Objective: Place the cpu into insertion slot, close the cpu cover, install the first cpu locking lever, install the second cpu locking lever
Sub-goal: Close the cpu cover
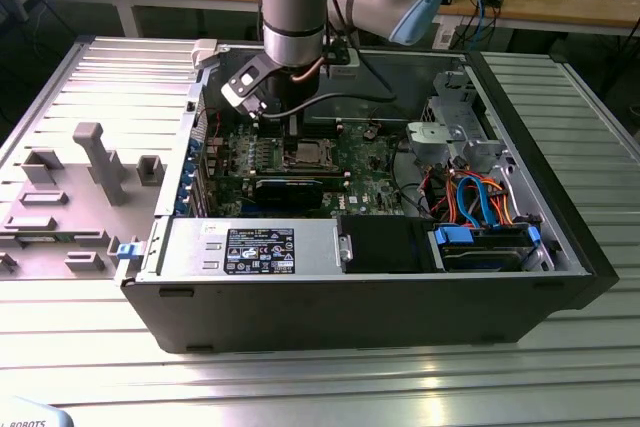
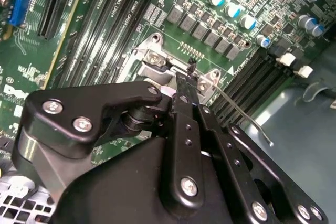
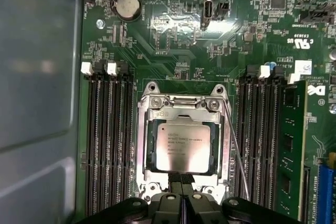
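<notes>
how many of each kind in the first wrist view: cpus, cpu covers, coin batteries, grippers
cpu: 1
cpu cover: 1
coin battery: 1
gripper: 1
total: 4

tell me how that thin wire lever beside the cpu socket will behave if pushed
The locking lever is a long, thin metal rod, so it would probably flex springily, not stay rigid. Its smooth surface may let a pusher slip off. One end seems anchored near a corner of the cpu cover, so it likely pivots rather than slides.
</notes>
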